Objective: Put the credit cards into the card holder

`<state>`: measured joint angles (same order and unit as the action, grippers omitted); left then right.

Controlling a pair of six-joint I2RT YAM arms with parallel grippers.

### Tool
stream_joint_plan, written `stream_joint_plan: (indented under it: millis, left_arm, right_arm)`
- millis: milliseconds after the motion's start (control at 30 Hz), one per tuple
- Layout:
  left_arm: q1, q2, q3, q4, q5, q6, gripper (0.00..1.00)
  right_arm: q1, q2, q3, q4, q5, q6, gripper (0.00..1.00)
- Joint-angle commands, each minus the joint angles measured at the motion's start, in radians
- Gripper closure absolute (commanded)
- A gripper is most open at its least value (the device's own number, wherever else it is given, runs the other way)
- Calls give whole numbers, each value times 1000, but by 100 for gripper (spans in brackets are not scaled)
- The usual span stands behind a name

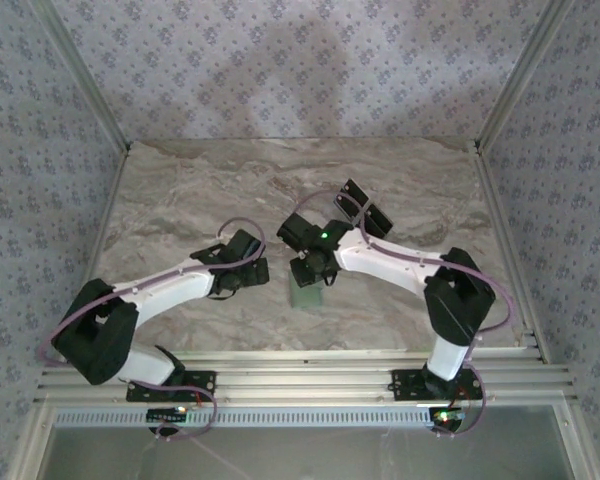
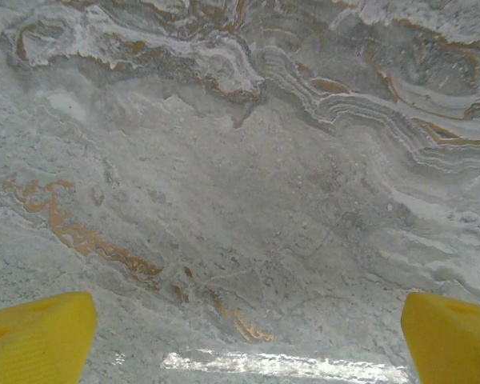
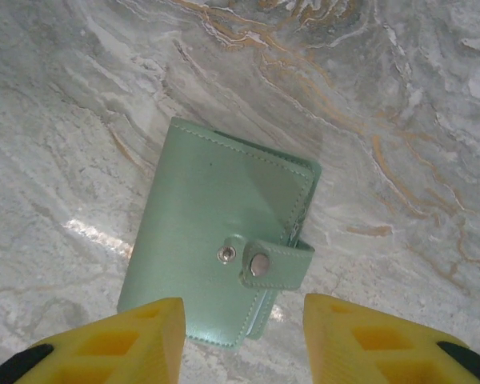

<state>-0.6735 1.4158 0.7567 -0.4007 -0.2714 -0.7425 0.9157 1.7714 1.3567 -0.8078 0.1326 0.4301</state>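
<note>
— Entry one, the card holder: where is it lying?
— The pale green card holder (image 3: 212,240) is lying flat on the marble tabletop (image 3: 400,96), near the table's middle, directly beneath the right arm's wrist. Its strap tab (image 3: 276,266) is folding over the right edge, with a metal stud showing just beside it.
— Entry two, the right gripper?
— The right gripper (image 3: 242,308) is hovering over the holder's near edge. Its yellow fingers (image 3: 128,340) are standing apart and pinching nothing, and the holder's edge is showing between them.
— Entry three, the left gripper?
— The left gripper (image 2: 248,336) is spreading wide over bare marble, just left of the holder, and is holding nothing.
— Anything further?
— Two dark cards (image 1: 377,217) are lying side by side behind the right arm, well apart from the holder.
</note>
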Motion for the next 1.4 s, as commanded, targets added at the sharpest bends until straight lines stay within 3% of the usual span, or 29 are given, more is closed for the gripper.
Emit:
stream_joint_plan:
  millis: [0, 300, 600, 833, 933, 1367]
  left_arm:
    - [14, 9, 29, -7, 30, 16, 2]
    - [23, 27, 29, 12, 48, 17, 2]
    - [22, 39, 26, 25, 59, 17, 2]
    - [23, 40, 26, 29, 66, 19, 2]
    - [22, 40, 27, 30, 66, 20, 2]
    - [23, 43, 27, 34, 67, 20, 3]
  right_arm:
    - [19, 63, 60, -122, 70, -29, 57]
    - [51, 150, 127, -162, 126, -56, 62]
    - [45, 163, 104, -145, 126, -62, 72]
    - [41, 158, 95, -132, 119, -62, 86]
    - [39, 155, 87, -129, 113, -63, 87]
    - [45, 79, 78, -95, 109, -24, 63]
